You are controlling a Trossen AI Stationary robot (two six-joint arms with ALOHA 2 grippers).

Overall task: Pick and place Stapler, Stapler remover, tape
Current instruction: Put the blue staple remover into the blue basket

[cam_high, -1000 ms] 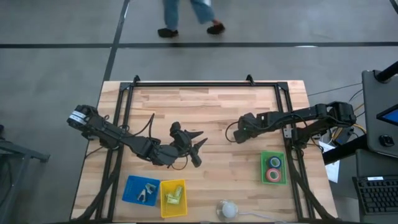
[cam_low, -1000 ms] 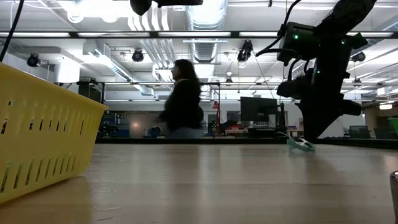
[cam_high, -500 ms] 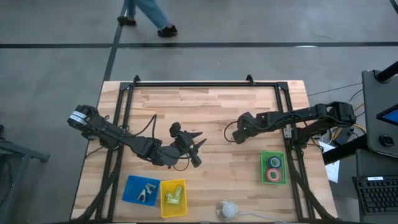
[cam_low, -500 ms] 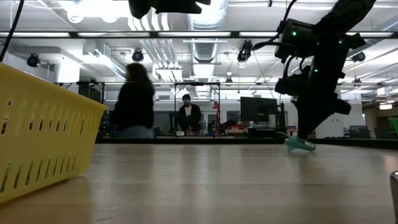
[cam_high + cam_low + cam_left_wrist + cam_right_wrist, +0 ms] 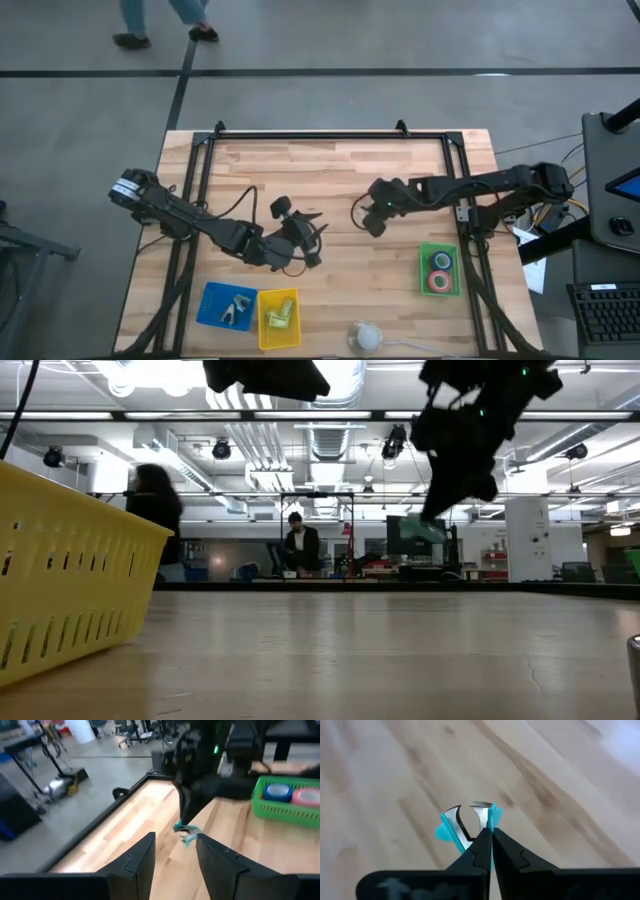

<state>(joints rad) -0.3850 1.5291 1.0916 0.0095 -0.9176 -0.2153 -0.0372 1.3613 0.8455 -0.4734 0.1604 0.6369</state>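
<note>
The stapler remover (image 5: 465, 826) is small, with teal plastic grips and two curved metal claws. It hangs above the middle of the table, and my right gripper (image 5: 368, 222) is shut on it; it also shows in the left wrist view (image 5: 186, 834). My left gripper (image 5: 316, 238) hovers open left of centre with nothing between its fingers, pointing toward the right arm. A blue tape roll (image 5: 441, 261) and a red one (image 5: 438, 281) lie in the green basket (image 5: 424, 272). I cannot make out a stapler. My right gripper pinches the stapler remover by the teal plastic grip (image 5: 492, 817) between its two fingertips. The fingers slant down from the table's right side. The metal claws (image 5: 454, 816) stick out beyond the fingertips. The remover is lifted clear of the table.
A blue bin (image 5: 209, 300) with small metal pieces and a yellow bin (image 5: 267, 330) with a pale item stand at the near left edge. A white round object (image 5: 366, 337) lies beside them. A black frame (image 5: 300, 133) runs along the far edge. People move in the room behind.
My right gripper has risen and gone a little toward the table's left edge, rolling as it went. The stapler remover, which lay on the table under it, is now lifted clear. A person behind the table has walked toward the left.
</note>
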